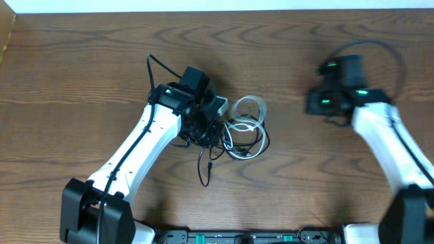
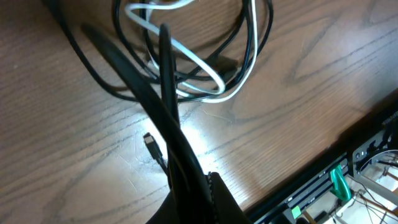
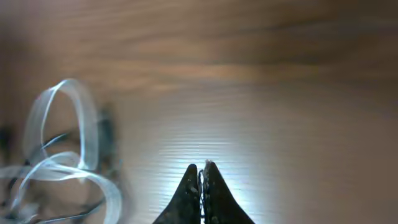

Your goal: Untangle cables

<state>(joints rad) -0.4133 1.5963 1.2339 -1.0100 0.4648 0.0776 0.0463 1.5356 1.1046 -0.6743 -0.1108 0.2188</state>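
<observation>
Overhead, the brown wood-grain desk [image 1: 68,68] meets a pale strip [image 1: 203,5] at its far edge. Left gripper [image 1: 203,127] hangs fingers closed over the mid-desk tangle. Right gripper [image 3: 202,167], clenched and empty, sits toward the right edge. Thin black cable [image 1: 264,139] and white cable [image 3: 87,124] loop together.

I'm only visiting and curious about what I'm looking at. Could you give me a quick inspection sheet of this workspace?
Surface: brown wood-grain table.
Job's things: black cable and white cable looped together in one tangle; a black plug trails out.
Clutter: nothing seen.
Grippers: left gripper over the tangle, jaws shut; right gripper shut, empty, away from the tangle.
Cables: thick black arm cable loops behind the right wrist.
Surroundings: pale wall strip; rig base with green lights.
</observation>
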